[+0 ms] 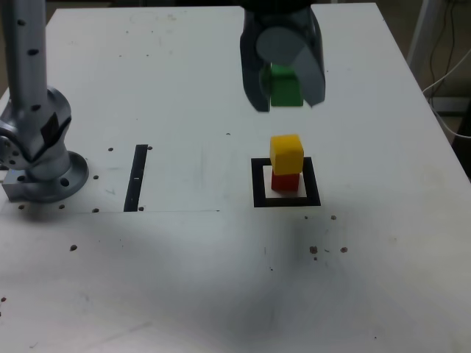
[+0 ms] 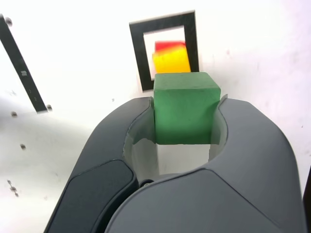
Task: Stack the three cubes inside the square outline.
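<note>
Clearly, in the exterior view the gripper (image 1: 283, 84) hangs above the table (image 1: 184, 279) with the green cube (image 1: 285, 87) clamped between its jaws, lifted clear so it can pass over the stack. Below and nearer the camera, the yellow cube (image 1: 286, 153) sits on the red cube (image 1: 285, 182) inside the square outline (image 1: 257, 184), leaving only the top place to fill. A thin black strip (image 1: 137, 178) lies well apart on that view's left.

From the wrist view, the jaws pinch the green cube's (image 2: 184, 109) opposite side faces, keeping its underside free for setting down. Beyond it the yellow cube (image 2: 171, 60) and red cube (image 2: 170, 46) show within the outline (image 2: 138, 53), so the gripper is not yet over the stack, I judge.
</note>
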`<state>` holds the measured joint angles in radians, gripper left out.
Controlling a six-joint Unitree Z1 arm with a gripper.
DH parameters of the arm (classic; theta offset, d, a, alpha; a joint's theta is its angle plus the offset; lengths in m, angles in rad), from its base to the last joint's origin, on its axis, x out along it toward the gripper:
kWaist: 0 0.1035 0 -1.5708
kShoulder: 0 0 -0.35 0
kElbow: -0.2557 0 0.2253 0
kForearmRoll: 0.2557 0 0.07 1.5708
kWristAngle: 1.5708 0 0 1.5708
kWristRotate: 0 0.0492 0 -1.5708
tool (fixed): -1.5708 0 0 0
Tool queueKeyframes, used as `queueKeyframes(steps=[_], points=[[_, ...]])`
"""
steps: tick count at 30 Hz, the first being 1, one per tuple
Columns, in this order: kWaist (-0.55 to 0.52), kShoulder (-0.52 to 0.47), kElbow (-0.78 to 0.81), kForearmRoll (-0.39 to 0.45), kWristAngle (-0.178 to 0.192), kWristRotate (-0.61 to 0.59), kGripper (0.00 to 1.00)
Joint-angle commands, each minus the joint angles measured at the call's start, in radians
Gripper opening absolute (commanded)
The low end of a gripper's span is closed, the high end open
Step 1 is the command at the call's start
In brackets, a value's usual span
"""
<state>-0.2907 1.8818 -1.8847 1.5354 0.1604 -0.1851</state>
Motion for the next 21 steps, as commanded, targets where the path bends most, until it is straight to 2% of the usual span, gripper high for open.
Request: queueKeyframes(steps=[1, 6, 11, 21], points=[[-0.017, 0.018, -0.001, 0.002, -0.006, -0.015, 0.15], [-0.045, 0.046, 0.015, 0.0, -0.008, -0.058, 0.15], [-0.038, 0.044, 0.056, -0.007, 0.018, -0.065, 0.15], [0.017, 0.034, 0.153, -0.103, 0.007, -0.03, 0.16]])
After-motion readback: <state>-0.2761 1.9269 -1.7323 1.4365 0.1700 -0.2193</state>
